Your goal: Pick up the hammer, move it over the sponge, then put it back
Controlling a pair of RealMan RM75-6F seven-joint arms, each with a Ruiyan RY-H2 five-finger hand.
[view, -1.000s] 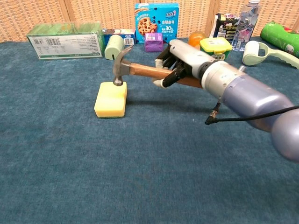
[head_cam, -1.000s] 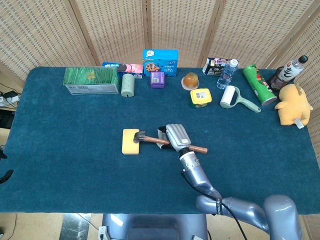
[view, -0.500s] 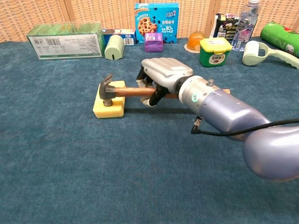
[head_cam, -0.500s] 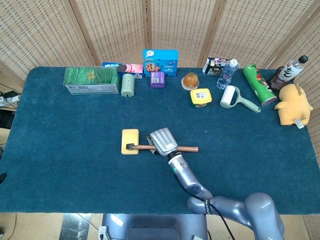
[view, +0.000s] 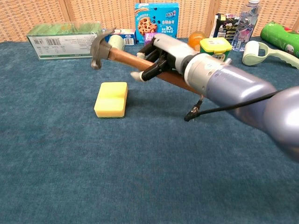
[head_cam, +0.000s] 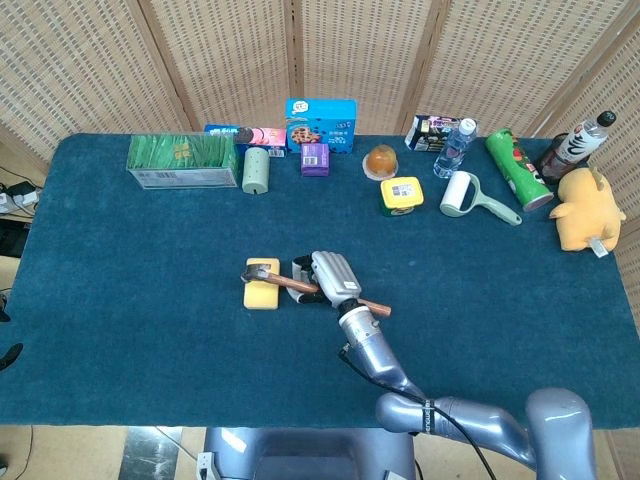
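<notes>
- Spreading across both views: dark blue cloth-covered table (head_cam: 120, 300), backed by woven wicker screens (head_cam: 230, 55).
- Reaching in from the lower right: grey-blue metal right arm (view: 243, 100), ending in the silver right hand (view: 161, 58), fingers wrapping tightly round the handle of the hammer.
- Hanging clear of the table in that hand: wooden-handled hammer with a grey steel head (view: 114, 53), tilting upward toward the head, head poised above and just behind the sponge in the chest view, overlapping the sponge's top edge in the head view (head_cam: 262, 274).
- Lying flat on the cloth, touching nothing: yellow rectangular sponge (view: 111, 99), also showing at (head_cam: 261, 290).
- Lining the far edge: green rectangular carton (head_cam: 182, 161), blue cookie box (head_cam: 321, 124), green cylindrical can (head_cam: 518, 168) lying on its side, yellow plush toy (head_cam: 585, 208), white lint roller (head_cam: 463, 195), yellow-lidded tub (head_cam: 401, 195).
- Left hand: black fingertips just showing at the left edge of the head view.
</notes>
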